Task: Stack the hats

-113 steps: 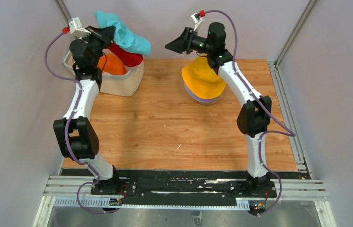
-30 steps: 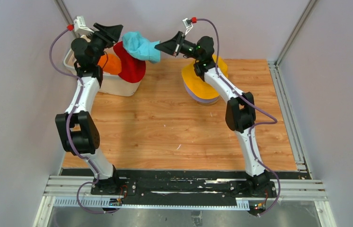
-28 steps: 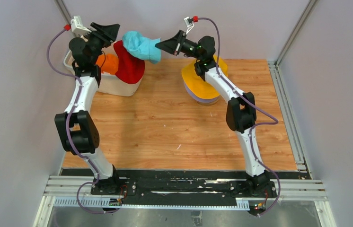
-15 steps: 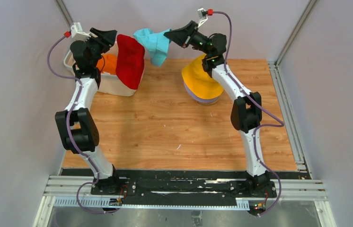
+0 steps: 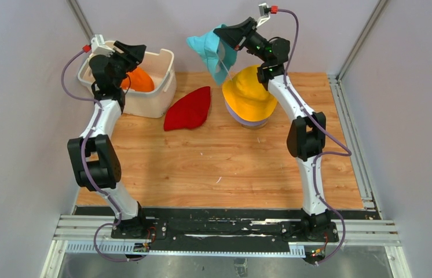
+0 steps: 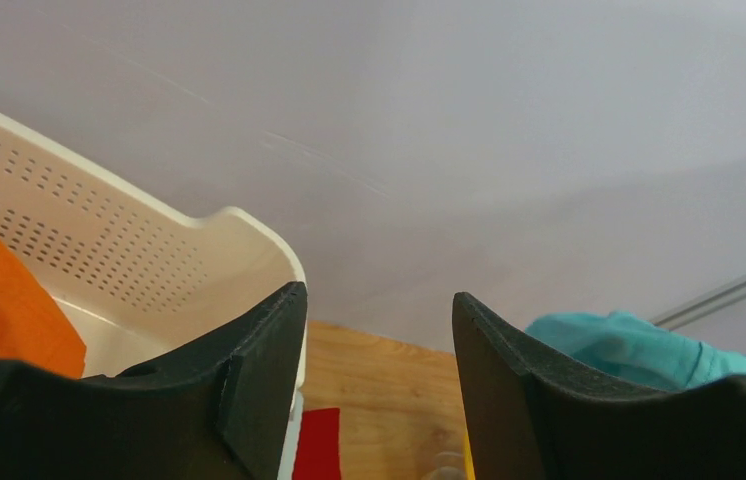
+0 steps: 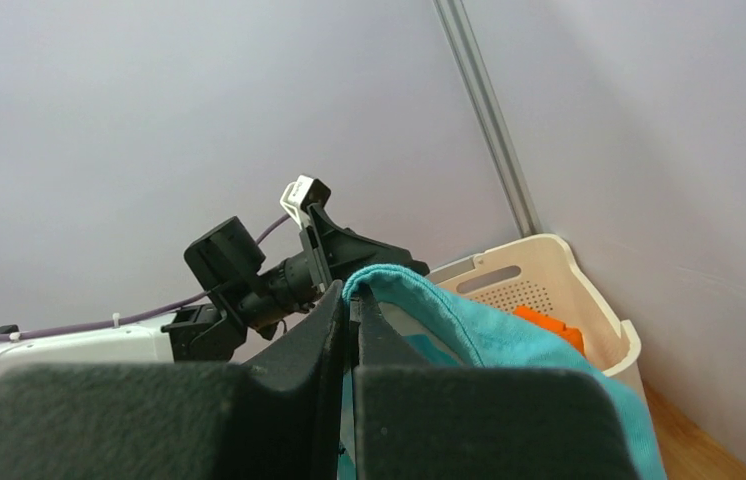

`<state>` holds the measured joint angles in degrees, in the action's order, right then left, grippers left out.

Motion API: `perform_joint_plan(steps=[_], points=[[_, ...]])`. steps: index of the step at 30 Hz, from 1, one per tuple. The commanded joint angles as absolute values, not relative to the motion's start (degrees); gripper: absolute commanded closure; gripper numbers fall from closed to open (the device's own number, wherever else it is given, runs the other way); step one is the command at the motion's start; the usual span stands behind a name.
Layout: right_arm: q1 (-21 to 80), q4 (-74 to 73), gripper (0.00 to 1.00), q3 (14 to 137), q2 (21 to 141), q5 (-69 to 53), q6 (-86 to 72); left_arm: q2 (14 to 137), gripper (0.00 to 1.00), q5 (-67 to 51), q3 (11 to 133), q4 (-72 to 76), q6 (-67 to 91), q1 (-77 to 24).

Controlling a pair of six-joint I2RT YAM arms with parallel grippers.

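Note:
My right gripper (image 5: pixel 224 36) is shut on the brim of the teal hat (image 5: pixel 212 51), which hangs in the air just left of and above the yellow hat (image 5: pixel 248 92). The yellow hat sits on top of the lavender hat (image 5: pixel 249 123), only its brim showing. A red hat (image 5: pixel 189 109) lies flat on the table between the basket and that stack. The orange hat (image 5: pixel 139 81) lies inside the basket. My left gripper (image 5: pixel 135 51) hovers open and empty over the basket. The right wrist view shows the teal hat (image 7: pixel 509 350) pinched in my right gripper (image 7: pixel 352 300); the left gripper (image 6: pixel 379 300) holds nothing.
The white perforated basket (image 5: pixel 161 87) stands at the back left of the wooden table (image 5: pixel 219 168). Grey walls close in behind and on both sides. The stand under the stacked hats is hidden.
My right gripper has carried the teal hat up and to the right, toward the yellow hat. The red hat has dropped from beside the basket onto the table. The left gripper has opened.

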<state>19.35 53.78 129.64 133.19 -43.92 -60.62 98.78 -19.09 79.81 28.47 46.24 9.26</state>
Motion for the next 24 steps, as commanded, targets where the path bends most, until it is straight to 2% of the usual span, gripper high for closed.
perform_joint_plan(steps=[1, 11, 24], points=[[18.14, 56.97, 1.00, 130.80, 130.58, -43.37, -60.37, 93.81, 0.40, -19.48, 79.44, 29.71, 45.27, 7.85], [17.62, 53.96, 1.00, 136.39, 135.71, -44.03, -60.53, 90.84, 0.40, -17.84, 79.37, 24.65, 40.46, -0.25], [14.97, 54.67, 1.00, 134.94, 136.26, -45.48, -60.95, 92.91, 0.39, -18.50, 79.76, 23.52, 38.52, -10.70]])
